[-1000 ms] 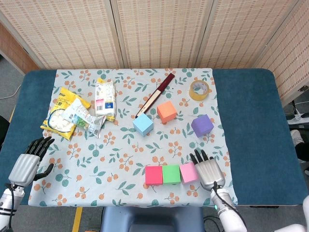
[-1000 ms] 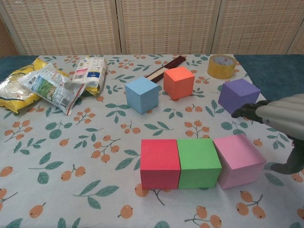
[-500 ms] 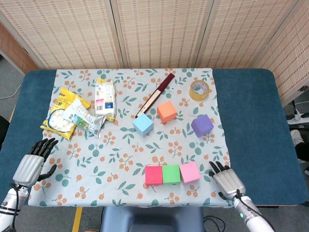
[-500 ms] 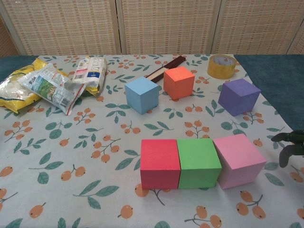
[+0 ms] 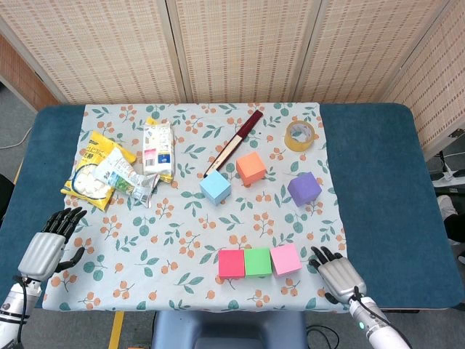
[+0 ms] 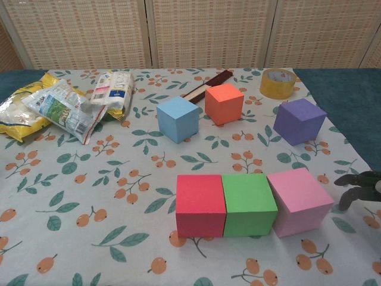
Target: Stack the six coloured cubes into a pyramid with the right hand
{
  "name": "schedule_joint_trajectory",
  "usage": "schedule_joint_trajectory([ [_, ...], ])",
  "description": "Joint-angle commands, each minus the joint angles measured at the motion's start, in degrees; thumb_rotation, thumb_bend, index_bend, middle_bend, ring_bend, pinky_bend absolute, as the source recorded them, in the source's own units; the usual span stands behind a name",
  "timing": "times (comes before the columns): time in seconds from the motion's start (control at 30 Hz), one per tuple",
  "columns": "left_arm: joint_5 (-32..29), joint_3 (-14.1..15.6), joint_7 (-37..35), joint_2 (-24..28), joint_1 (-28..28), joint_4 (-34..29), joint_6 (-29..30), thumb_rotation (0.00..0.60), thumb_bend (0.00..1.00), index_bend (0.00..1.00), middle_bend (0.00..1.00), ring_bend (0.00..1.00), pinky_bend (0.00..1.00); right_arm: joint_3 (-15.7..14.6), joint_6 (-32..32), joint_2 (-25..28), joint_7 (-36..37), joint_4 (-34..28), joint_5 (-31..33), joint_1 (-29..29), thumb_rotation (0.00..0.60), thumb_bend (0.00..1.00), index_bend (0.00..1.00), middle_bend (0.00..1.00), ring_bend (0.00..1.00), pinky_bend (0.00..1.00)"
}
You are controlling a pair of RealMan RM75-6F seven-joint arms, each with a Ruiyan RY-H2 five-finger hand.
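Base row: red cube (image 5: 231, 263), green cube (image 5: 257, 262) and pink cube (image 5: 285, 259) sit side by side; pink is slightly askew.
Left to stack: blue cube (image 5: 215, 187), orange cube (image 5: 251, 168) and purple cube (image 5: 304, 188), loose beyond the green cube.
My right hand (image 5: 338, 273): just right of the pink cube, empty, fingers spread.
My left hand (image 5: 45, 246): far left of the row, fingers apart, empty.
Room: open cloth between row and loose cubes; table edge (image 5: 218, 311) close in front of the row.

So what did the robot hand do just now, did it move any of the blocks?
No block moved. The right robot hand pulled back from beside the pink cube toward the table's near right edge, holding nothing, fingers spread. The left robot hand barely shifted. The red cube, green cube and pink cube stayed in their row; the blue cube, orange cube and purple cube stayed put too.
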Motion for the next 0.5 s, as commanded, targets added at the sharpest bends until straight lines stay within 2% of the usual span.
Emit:
schedule_joint_trajectory([
  [0.03, -0.04, 0.04, 0.03, 0.03, 0.05, 0.02, -0.01, 0.600, 0.40, 0.00, 0.05, 0.01, 0.10, 0.43, -1.25, -0.45, 0.66, -0.08, 0.04, -0.06, 0.600, 0.15, 0.16, 0.00, 0.00, 0.22],
  [0.5, -0.07, 0.07, -0.02, 0.16, -0.03, -0.20, -0.29, 0.600, 0.40, 0.00, 0.05, 0.01, 0.10, 0.90, -3.86, 0.45, 1.60, -1.40, -0.23, -0.39, 0.600, 0.15, 0.16, 0.00, 0.00, 0.22],
])
